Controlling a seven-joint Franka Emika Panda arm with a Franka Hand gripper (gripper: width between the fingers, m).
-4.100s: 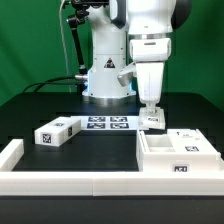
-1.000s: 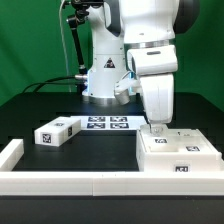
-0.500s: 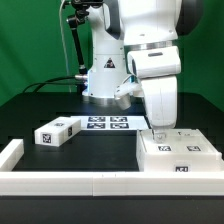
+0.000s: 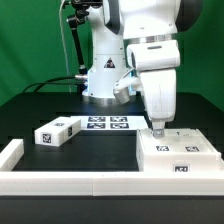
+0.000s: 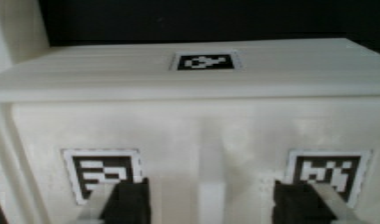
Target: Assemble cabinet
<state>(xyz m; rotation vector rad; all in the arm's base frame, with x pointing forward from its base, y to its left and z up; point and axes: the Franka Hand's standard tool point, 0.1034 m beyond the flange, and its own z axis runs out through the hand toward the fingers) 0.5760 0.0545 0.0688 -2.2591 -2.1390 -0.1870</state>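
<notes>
The white cabinet body stands at the exterior view's right, against the front rail, with tagged white panels lying over its top. My gripper is down at the body's far left corner, touching or just above the top. In the wrist view the cabinet fills the picture, with one tag on its upper face and two tags on the nearer face. My gripper is open. Its two dark fingers stand wide apart over those two tags, with nothing held between them. A loose tagged cabinet block lies at the left.
The marker board lies flat in front of the robot's base. A low white border rail runs along the front edge and turns up at the left corner.
Four seconds ago my gripper held a small tagged panel behind the open body. Now the panel lies on the body and the fingers are apart. Over the last second the arm shifted a little.
</notes>
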